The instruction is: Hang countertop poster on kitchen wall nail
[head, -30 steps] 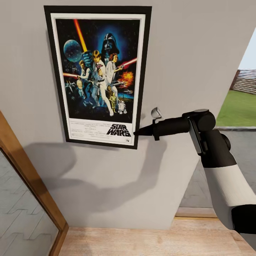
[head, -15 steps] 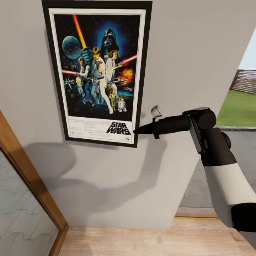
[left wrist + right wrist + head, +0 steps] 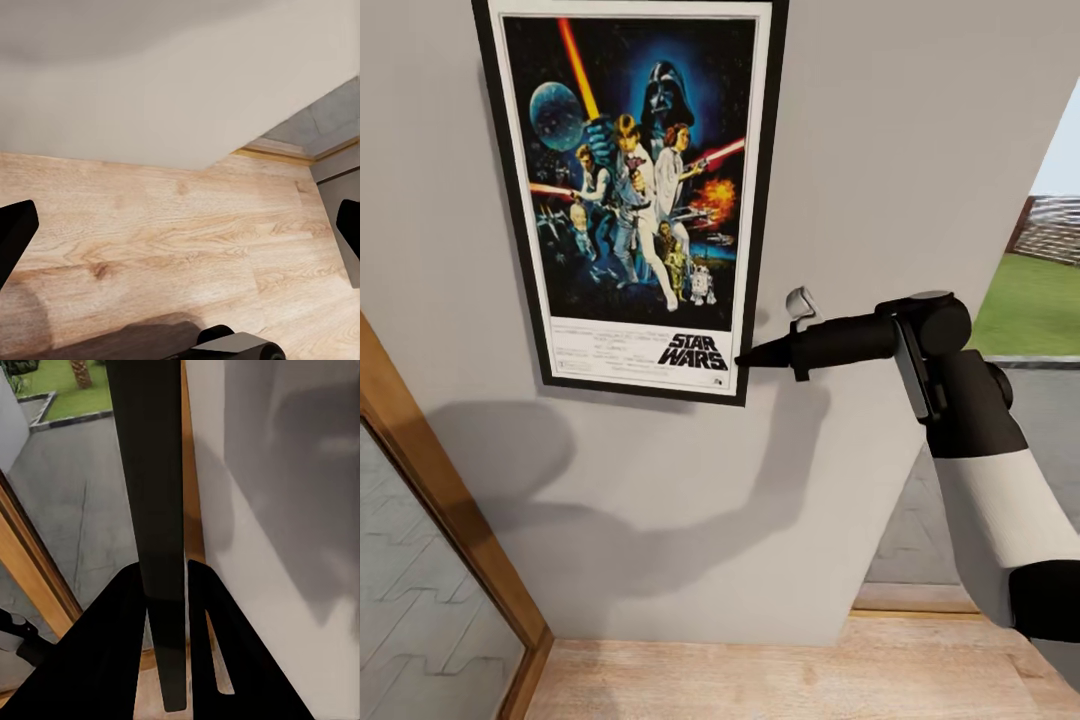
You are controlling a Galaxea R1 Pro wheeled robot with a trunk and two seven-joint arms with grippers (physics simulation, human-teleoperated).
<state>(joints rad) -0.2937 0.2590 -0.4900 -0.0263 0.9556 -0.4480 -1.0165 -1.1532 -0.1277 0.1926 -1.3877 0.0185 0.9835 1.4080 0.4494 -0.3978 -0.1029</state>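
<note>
Glossy poster in its thin black frame sits flat against the matte grey wall, upper left of my head view. My right fingers pinch its lower right edge, arm stretched sideways. Left fingers are spread over the wood-grain floor.

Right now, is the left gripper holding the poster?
No, the right gripper holds the poster by its lower right edge, against the wall.
</note>
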